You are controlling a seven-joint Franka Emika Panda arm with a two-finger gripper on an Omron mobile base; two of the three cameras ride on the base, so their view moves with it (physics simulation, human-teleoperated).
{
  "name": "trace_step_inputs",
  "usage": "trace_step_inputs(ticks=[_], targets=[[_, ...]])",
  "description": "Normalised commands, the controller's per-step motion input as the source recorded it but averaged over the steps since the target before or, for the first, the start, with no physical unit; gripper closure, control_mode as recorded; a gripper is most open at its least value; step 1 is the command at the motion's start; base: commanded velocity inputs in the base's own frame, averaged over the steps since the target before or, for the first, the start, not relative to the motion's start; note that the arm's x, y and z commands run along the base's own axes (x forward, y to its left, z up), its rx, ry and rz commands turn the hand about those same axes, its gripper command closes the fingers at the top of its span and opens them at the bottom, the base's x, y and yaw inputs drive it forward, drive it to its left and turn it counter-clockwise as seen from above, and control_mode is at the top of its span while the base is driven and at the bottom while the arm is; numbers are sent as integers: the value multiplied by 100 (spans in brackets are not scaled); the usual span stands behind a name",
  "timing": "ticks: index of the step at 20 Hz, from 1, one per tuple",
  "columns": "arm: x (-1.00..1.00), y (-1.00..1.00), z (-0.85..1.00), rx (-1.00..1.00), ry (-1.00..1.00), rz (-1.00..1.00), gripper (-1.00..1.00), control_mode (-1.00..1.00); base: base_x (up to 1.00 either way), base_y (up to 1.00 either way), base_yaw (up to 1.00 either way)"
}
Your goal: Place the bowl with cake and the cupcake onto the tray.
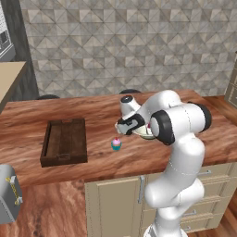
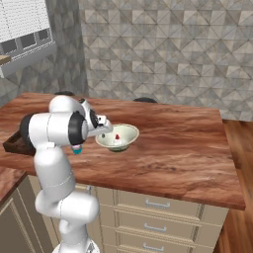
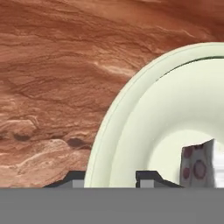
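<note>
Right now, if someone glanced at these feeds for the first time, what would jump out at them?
The white arm bends low over the wooden counter, its gripper straddling the rim of the pale bowl, one fingertip outside and one inside, with a slice of cake in it. Just left of it in the left base view stands a tiny cupcake, and further left the dark tray lies with nothing in it.

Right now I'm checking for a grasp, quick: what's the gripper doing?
Gripper: closed on the rim of the bowl with cake, one finger on each side of its wall; the bowl sits on the counter.
</note>
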Motion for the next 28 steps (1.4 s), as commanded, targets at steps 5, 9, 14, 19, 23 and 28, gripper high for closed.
trace_step_inputs(ticks=[5, 9, 14, 19, 23, 28], targets=[[-5, 28, 44, -7, -5, 7, 100, -100, 0, 0, 0], [0, 43, 36, -20, -7, 8, 100, -100, 0, 0, 0], [0, 44, 20, -35, -9, 16, 100, -100, 0, 0, 0], [0, 37, 23, -40, -13, 19, 100, -100, 0, 0, 0], [0, 31, 15, -28, -9, 25, 100, -100, 0, 0, 0], [0, 8, 13, -8, -1, 31, 100, -100, 0, 0, 0]])
